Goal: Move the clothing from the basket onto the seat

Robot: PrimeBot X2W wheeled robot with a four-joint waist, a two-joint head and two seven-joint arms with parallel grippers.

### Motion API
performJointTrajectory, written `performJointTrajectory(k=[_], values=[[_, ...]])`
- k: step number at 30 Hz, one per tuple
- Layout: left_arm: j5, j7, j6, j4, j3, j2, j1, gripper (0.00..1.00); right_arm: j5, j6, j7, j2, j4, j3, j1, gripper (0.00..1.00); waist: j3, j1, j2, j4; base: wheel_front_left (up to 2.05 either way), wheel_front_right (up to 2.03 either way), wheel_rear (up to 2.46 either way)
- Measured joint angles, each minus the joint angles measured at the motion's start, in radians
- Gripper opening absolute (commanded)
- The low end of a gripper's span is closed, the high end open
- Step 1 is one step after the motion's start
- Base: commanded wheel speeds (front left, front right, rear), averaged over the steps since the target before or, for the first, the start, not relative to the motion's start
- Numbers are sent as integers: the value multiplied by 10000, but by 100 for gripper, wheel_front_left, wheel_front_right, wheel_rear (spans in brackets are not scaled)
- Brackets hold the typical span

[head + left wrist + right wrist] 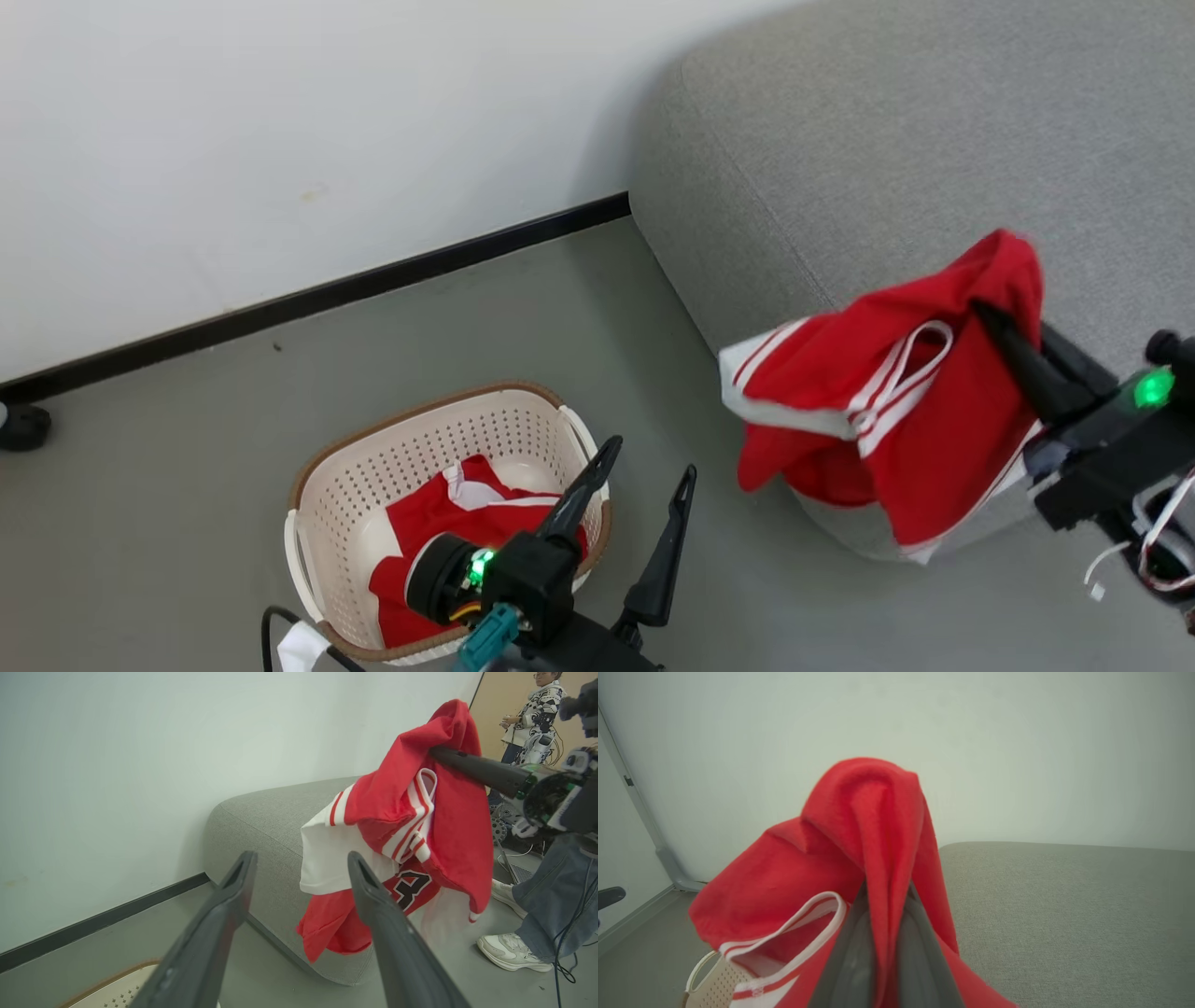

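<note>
My right gripper [982, 315] is shut on the clothing [887, 420], a red garment with white stripe trim. It hangs in the air over the rounded front corner of the grey seat [934, 140]. In the right wrist view the red clothing [859, 835] is pinched between the dark fingers [850, 956], with the seat [1064, 905] beyond. The cream basket [345, 485] stands on the floor at the lower left, and another red garment [439, 518] lies in it. Just right of the basket, my left gripper [644, 471] is open and holds nothing. In its own view the left gripper [299, 863] points at the hanging clothing [448, 826].
A white wall with a black baseboard [373, 275] runs behind the basket. A dark caster wheel [23, 425] sits at the far left. A person's jeans and white shoes [514, 952] stand past the seat, and another person [537, 709] is farther back.
</note>
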Motion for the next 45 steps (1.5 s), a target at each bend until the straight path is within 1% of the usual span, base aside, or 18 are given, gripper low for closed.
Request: performJointTrajectory(k=[7,15,25,27,33,36,41,45], values=[[192,186,4,6,-236,-84,-382,100,681,0,0,-125,600,-1014,-760,0,475,1,0,133,0,0,0],[539,433,12,19,-673,-232,-823,100,1404,0,0,-631,1118,-1801,-2102,0,1144,1,1,363,0,0,0],[1085,895,19,52,-1041,-267,-1658,100,2336,0,-2,-1680,2178,-2771,-4156,0,2298,2,1,742,0,0,0],[1246,1016,27,77,-1081,-272,-1855,100,2587,0,-2,-2010,2619,-3037,-4683,0,2699,2,1,859,0,0,0],[1522,1304,31,123,-1162,-288,-2145,100,3398,0,-4,-2594,3570,-3651,-5517,0,3537,1,1,1064,0,0,0],[1764,1384,111,115,-1160,-291,-2199,100,3927,0,-4,-2702,4148,-4004,-5827,0,3968,1,2,1148,0,0,0],[2021,1586,111,113,-1135,-291,-2447,100,5070,-2,-4,-2694,5177,-4581,-6405,0,4690,2,2,1253,0,0,0],[2242,1684,113,109,-1032,-293,-2662,100,5421,-2,-4,-2708,5614,-4723,-6790,0,5242,2,2,1315,0,0,0]])
